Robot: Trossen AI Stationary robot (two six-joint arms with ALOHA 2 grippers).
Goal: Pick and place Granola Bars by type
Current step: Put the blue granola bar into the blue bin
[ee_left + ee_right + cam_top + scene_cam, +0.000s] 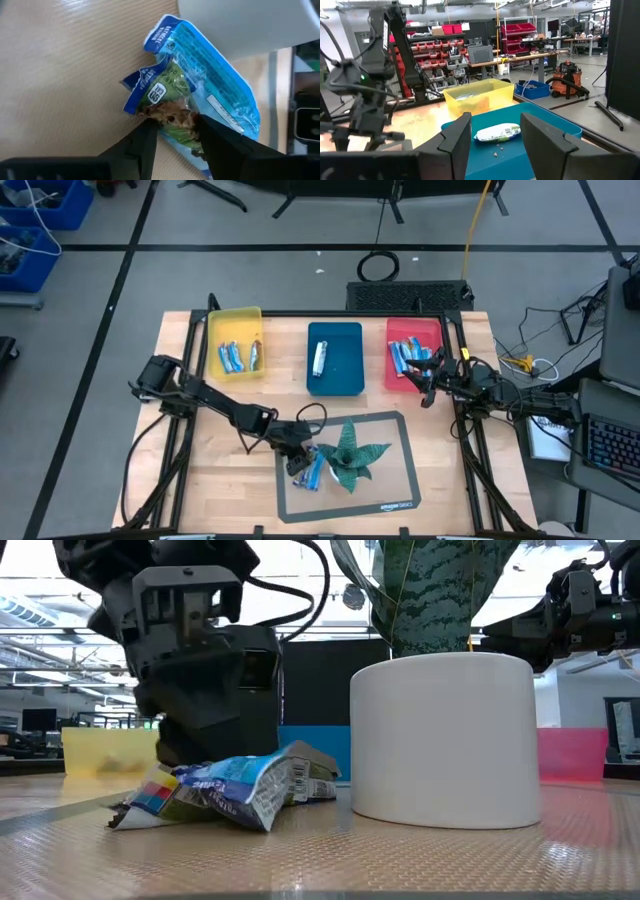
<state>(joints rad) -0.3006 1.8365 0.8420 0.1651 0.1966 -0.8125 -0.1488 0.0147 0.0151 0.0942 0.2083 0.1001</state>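
A green-wrapped granola bar (167,95) lies on top of a blue-wrapped one (220,85) on the grey mat, beside the white plant pot (445,740). This small pile (308,470) (230,790) rests flat. My left gripper (176,125) (297,452) is down at the pile, open, with one finger on each side of the green bar's near end. My right gripper (495,127) (428,375) hovers open and empty over the red tray (432,330). Blue bars (408,358) lie in that tray. My left gripper comes at the green bar's near end (172,116) from above, slanting, its fingers (147,140) close along both sides. The bar fills the gap between them. Whether they touch it, I cannot tell. Both bars still lie on the mat.
The yellow tray (215,330) holds several bars, the blue tray (345,375) one pale bar (319,358) (497,132). The potted plant (350,452) stands on the mat (390,490) right beside the pile. Bare wood lies to the left of the mat.
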